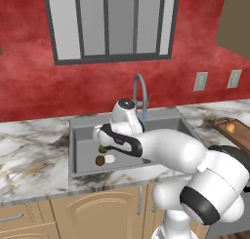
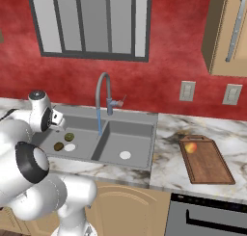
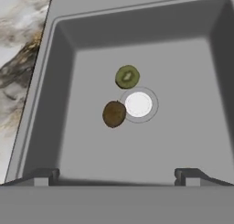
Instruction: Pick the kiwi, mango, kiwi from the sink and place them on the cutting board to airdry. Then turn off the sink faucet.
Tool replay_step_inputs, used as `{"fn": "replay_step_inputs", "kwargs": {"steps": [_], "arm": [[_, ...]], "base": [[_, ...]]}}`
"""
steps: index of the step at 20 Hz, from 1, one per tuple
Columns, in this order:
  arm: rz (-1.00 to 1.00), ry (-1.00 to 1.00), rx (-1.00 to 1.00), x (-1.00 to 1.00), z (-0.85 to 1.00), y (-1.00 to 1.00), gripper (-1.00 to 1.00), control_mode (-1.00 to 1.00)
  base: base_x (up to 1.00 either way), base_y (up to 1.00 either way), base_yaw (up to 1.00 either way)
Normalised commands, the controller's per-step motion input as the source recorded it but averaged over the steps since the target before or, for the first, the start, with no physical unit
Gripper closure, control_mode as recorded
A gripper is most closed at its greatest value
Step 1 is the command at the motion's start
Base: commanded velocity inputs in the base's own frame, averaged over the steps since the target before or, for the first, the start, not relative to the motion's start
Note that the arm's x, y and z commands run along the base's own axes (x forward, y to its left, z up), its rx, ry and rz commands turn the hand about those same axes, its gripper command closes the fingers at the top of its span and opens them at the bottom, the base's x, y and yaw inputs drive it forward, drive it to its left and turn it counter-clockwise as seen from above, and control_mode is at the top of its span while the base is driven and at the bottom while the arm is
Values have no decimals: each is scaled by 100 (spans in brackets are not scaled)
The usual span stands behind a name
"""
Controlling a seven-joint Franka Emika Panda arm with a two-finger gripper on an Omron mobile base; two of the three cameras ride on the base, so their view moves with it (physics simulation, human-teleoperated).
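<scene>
1. Grey, the double-basin sink (image 2: 140, 118) is the biggest thing we see, with water running from the sink faucet (image 2: 103, 96).
2. We find the cutting board (image 2: 212, 165) on the counter right of it, the mango (image 2: 191, 147) on its far corner.
3. Our gripper (image 3: 117, 175) hangs wide and empty over the left basin.
4. There the olive-green kiwi (image 3: 127, 76) and brown kiwi (image 3: 114, 113) lie beside the drain (image 3: 138, 104).

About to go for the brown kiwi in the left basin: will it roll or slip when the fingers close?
The brown kiwi is rounded and lies on the flat sink floor, so a nudge would probably roll it. It lies right against the white drain, with the green kiwi close by, so it may bump them. The faucet is running; it could be wet.
</scene>
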Motion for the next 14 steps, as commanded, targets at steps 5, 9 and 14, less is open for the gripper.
{"fn": "replay_step_inputs", "kwargs": {"steps": [5, 9, 14], "arm": [[0, 0, 0, 18, -13, 12, -100, -100], [0, 2, 0, 28, -24, 17, -100, -100], [0, 0, 0, 18, -23, 5, -100, -100]], "base": [[0, 0, 0], [0, 0, 0], [0, 0, 0]]}}
